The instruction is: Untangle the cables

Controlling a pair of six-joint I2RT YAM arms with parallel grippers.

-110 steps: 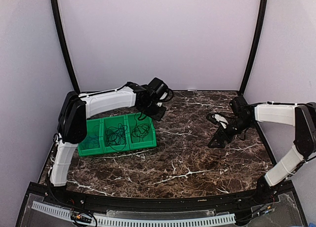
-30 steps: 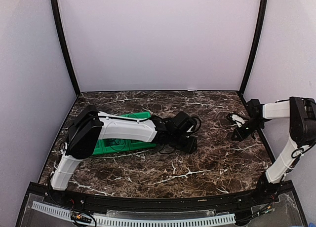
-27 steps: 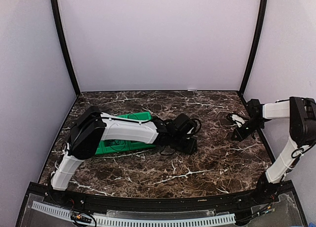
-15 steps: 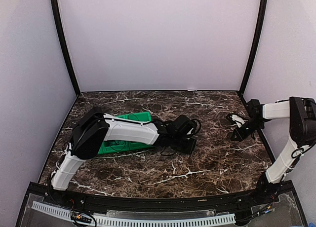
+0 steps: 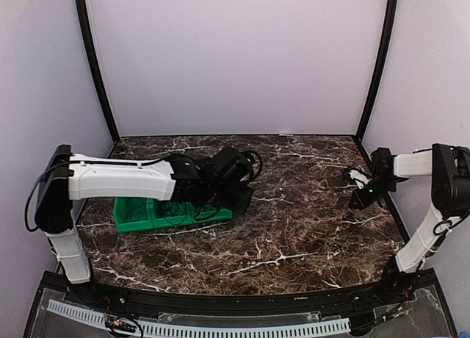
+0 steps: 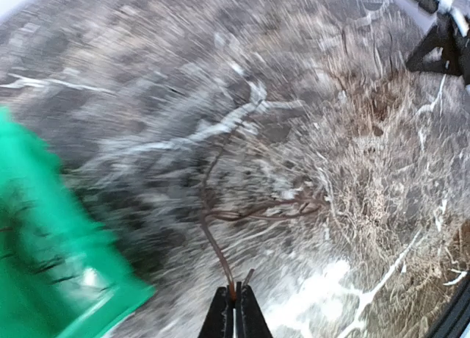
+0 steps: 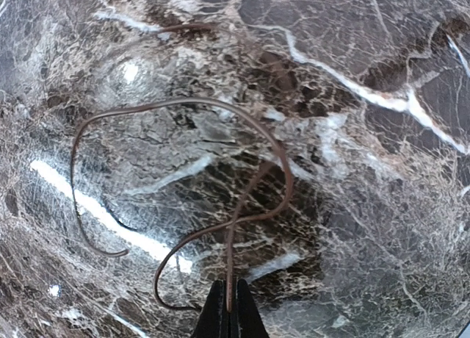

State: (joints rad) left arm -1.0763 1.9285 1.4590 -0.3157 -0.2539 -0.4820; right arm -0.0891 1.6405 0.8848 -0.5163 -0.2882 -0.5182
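Note:
My left gripper (image 5: 239, 199) hangs just right of the green bin (image 5: 135, 217), shut on the end of a thin brown cable (image 6: 214, 244). That cable trails away over the marble in a loose tangle, and the left wrist view is blurred by motion. At the far right of the table my right gripper (image 5: 359, 199) is shut on another thin brown cable (image 7: 280, 169), which curls in open loops on the marble below it. In the wrist views the left gripper (image 6: 236, 310) and the right gripper (image 7: 229, 313) both show their jaws pressed together on a strand.
The green bin (image 6: 44, 279) has three compartments holding dark cables and sits at the left of the table under the left arm. Black frame posts (image 5: 374, 66) stand at the back corners. The right arm (image 6: 440, 29) shows at the far edge of the left wrist view.
The left gripper was already shut and moved out to the table's middle, then swung left and back to the bin's right end, dragging the cable. The right arm has moved further right and down, and its gripper has closed on a cable.

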